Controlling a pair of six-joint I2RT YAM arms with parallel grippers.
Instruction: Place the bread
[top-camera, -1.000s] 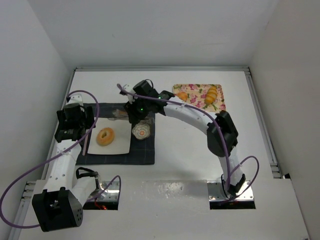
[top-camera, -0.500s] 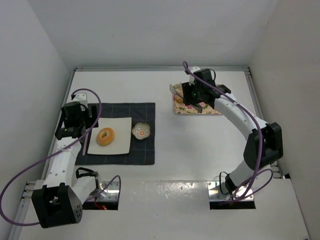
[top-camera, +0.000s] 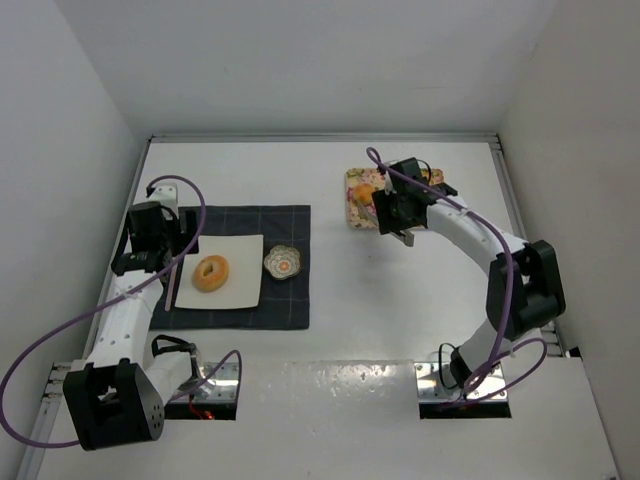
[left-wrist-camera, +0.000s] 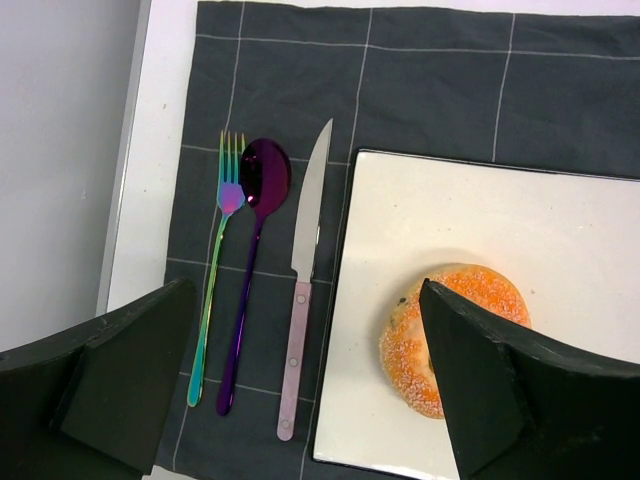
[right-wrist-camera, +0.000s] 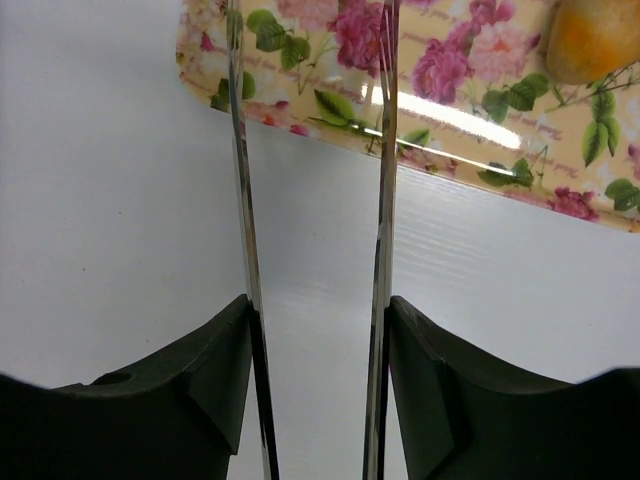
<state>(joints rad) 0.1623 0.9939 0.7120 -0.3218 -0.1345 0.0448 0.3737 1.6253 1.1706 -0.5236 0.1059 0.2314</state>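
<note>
The ring-shaped bagel (top-camera: 211, 272) lies on the white square plate (top-camera: 240, 255); it also shows in the left wrist view (left-wrist-camera: 455, 335). The round bun (top-camera: 364, 192) sits on the floral tray (top-camera: 352, 215), and the ridged roll's end shows at the top right of the right wrist view (right-wrist-camera: 590, 40). The ridged roll (top-camera: 432, 179) is mostly hidden behind the right arm. My left gripper (top-camera: 150, 238) hovers open and empty (left-wrist-camera: 320, 400) over the plate's left edge. My right gripper (top-camera: 395, 212) holds metal tongs (right-wrist-camera: 385, 200). Their blades are apart and empty, pointing at the tray's near edge (right-wrist-camera: 450, 110).
A dark checked placemat (top-camera: 290, 310) lies under the plate. A fork (left-wrist-camera: 220, 260), a purple spoon (left-wrist-camera: 255, 230) and a knife (left-wrist-camera: 305, 260) lie left of the plate. A small scalloped dish (top-camera: 283, 262) with an orange centre sits right of it. Walls enclose the table.
My right arm has swung from the plate across to the floral tray, then drawn back to its near edge. The bagel stays on the plate. The left arm shifted slightly.
</note>
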